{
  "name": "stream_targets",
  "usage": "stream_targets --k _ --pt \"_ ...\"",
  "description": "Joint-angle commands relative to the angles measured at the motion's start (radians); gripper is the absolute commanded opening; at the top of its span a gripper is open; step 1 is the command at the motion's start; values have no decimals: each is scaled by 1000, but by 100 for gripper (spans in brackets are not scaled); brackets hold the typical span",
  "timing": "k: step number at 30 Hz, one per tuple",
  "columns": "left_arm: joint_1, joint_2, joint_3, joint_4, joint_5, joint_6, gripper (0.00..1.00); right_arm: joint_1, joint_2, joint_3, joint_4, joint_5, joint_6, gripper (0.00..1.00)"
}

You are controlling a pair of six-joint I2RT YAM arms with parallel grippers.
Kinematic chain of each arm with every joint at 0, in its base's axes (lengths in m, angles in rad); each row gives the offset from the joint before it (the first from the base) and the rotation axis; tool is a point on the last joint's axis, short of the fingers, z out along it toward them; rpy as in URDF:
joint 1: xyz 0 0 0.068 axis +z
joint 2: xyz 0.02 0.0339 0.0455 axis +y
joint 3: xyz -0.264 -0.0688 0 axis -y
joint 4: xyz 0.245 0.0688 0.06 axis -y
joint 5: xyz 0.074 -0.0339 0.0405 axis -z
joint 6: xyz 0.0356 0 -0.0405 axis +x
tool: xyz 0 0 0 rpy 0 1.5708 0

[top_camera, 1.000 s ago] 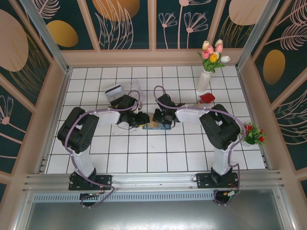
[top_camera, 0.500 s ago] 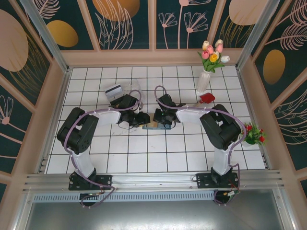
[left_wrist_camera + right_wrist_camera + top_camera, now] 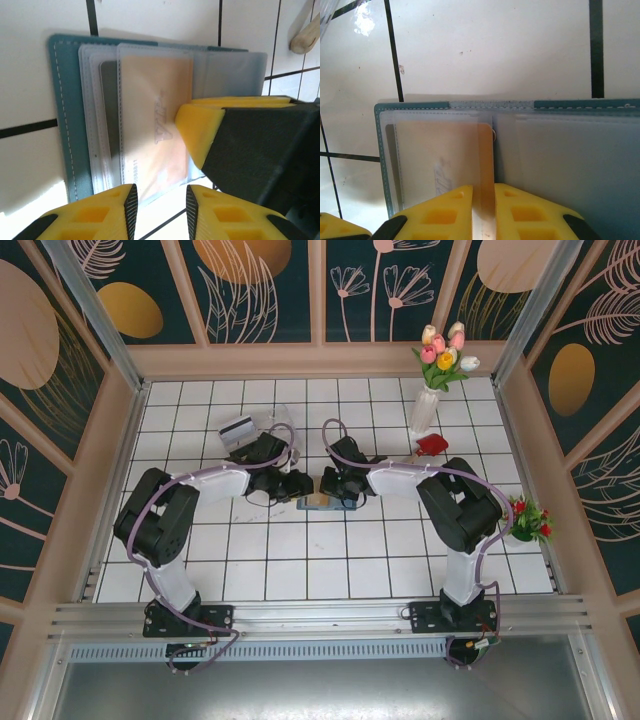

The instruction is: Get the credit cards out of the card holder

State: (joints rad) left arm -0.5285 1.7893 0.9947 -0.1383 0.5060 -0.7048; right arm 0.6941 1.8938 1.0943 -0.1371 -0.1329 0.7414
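**Two Grippers Meet Over an Open Teal Card Holder**

From bases at the near edge of the white tiled table [image 3: 300, 575], two arms reach inward to the card holder [image 3: 322, 503]. It lies open and flat at mid-table, roughly level with the centre line.

The wallet's teal cover is stitched in pale thread along its rim. It frames frosted, translucent pockets [image 3: 230, 75] stacked in steps. A tan card [image 3: 150, 115] with faint lettering sits in the front pocket, and a grey card [image 3: 108, 120] is tucked behind it.

The right gripper [image 3: 483, 200] has its yellow fingers slightly apart over the tan card's edge. It is poised around the card near the wallet's fold, where a bare strip shows past the pocket's mouth. The left gripper [image 3: 159, 200] hangs over the holder's edge beside that pocket. Its jaws stand a little apart, with white tile and the pocket's rim showing in the gap.

Farther back on the left, a striped card [image 3: 237, 428], white-grey with a dark band, rests beside a clear box [image 3: 280, 422]. At the far right stands a white vase [image 3: 424, 412] of tulips, with a small red object [image 3: 432, 444] just beside it.
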Motion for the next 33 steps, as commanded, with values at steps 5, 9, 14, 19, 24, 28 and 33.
stream_targets --k 5,9,14,19,24,28,33 --pt "-21 46 -9 -11 -10 -7 30 -4 44 -45 -78 4 0 17" --pt "-22 43 -3 -43 -85 1 30 -5 42 -47 -77 4 -1 17" --pt "-21 27 -4 -37 -102 -4 32 -8 42 -50 -73 3 0 18" --pt "-22 39 -6 -23 -85 -19 33 -9 41 -54 -69 -2 0 18" --pt "-22 62 -17 -21 -82 -34 33 -9 42 -60 -62 -5 2 17" --pt "-21 80 -16 -19 -36 -31 34 -10 44 -63 -55 -13 2 18" --pt "-21 85 -16 25 50 -41 34 -10 44 -62 -48 -28 2 18"
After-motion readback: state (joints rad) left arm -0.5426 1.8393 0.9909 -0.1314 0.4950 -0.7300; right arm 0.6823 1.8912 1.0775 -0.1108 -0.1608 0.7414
